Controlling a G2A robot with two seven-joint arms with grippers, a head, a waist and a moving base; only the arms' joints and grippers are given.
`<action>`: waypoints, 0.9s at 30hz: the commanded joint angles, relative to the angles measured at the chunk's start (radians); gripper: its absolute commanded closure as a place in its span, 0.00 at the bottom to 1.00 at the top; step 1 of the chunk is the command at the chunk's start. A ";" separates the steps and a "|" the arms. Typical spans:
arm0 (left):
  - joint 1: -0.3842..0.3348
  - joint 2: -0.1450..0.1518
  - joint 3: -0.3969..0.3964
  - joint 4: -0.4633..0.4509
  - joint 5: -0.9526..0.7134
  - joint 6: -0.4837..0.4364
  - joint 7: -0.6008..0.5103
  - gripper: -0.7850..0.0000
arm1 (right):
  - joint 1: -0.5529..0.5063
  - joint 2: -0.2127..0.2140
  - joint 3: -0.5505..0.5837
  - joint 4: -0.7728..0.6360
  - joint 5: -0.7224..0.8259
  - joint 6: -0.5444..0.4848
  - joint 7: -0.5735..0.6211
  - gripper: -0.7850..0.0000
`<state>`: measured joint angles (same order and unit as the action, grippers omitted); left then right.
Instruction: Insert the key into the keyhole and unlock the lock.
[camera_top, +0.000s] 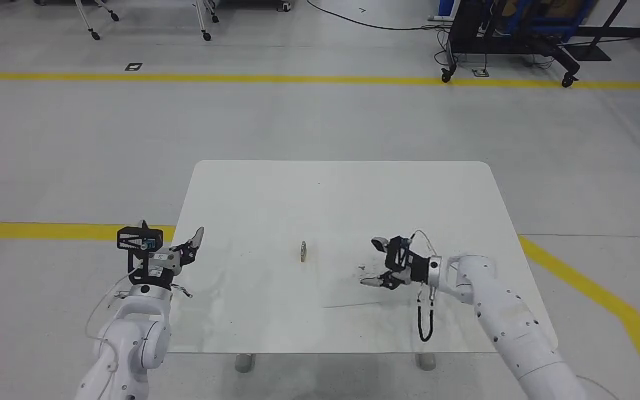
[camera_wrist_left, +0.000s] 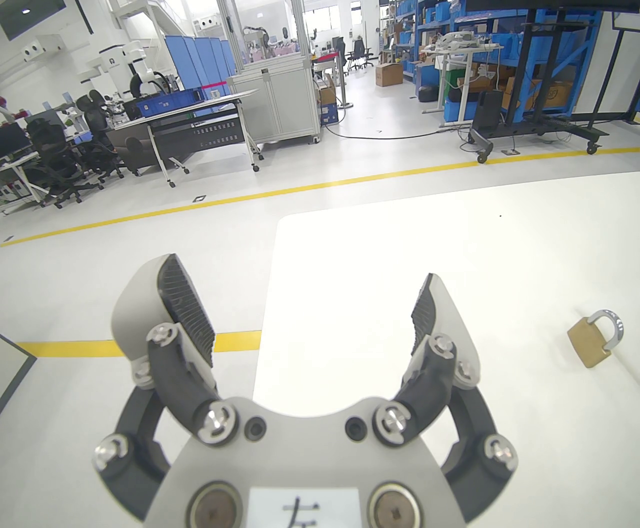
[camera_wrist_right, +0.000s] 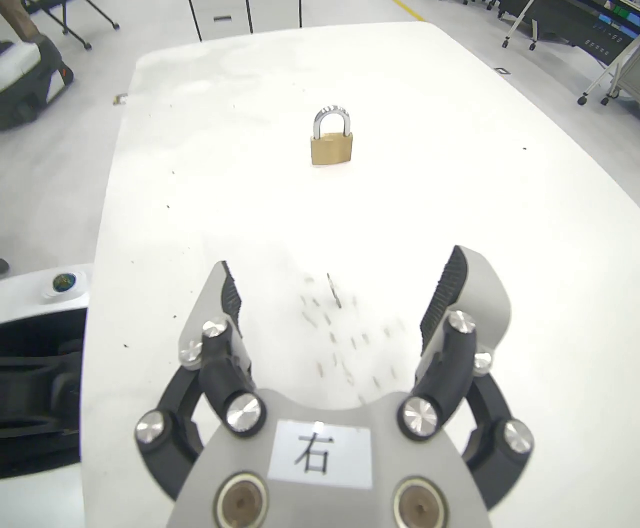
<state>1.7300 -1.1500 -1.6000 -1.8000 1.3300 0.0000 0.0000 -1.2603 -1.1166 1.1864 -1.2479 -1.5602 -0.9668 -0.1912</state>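
Observation:
A brass padlock with a silver shackle stands upright near the middle of the white table. It shows in the left wrist view as the padlock and in the right wrist view as the padlock. A small thin key lies on the table just ahead of my right gripper, which is open and holds nothing. From above, the key lies right of the padlock, beside the right gripper. My left gripper hangs open at the table's left edge, well away from the padlock.
Dark scuff marks dot the table around the key. A black cable loops from the right arm near the table's front edge. Bare tabletop lies behind the padlock.

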 joint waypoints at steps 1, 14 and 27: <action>0.000 0.000 0.000 0.000 0.000 0.000 0.000 0.00 | 0.007 0.004 -0.008 0.016 -0.049 0.010 -0.041 0.52; 0.000 0.000 0.000 0.000 0.000 0.000 0.000 0.00 | 0.078 -0.005 -0.106 0.103 -0.155 0.064 -0.045 0.61; 0.000 0.000 0.000 0.000 0.000 0.000 0.000 0.00 | 0.104 0.000 -0.138 0.112 -0.186 0.067 -0.053 1.00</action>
<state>1.7300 -1.1500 -1.6000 -1.8000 1.3300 0.0000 0.0000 -1.1587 -1.1171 1.0506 -1.1342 -1.7425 -0.8995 -0.2480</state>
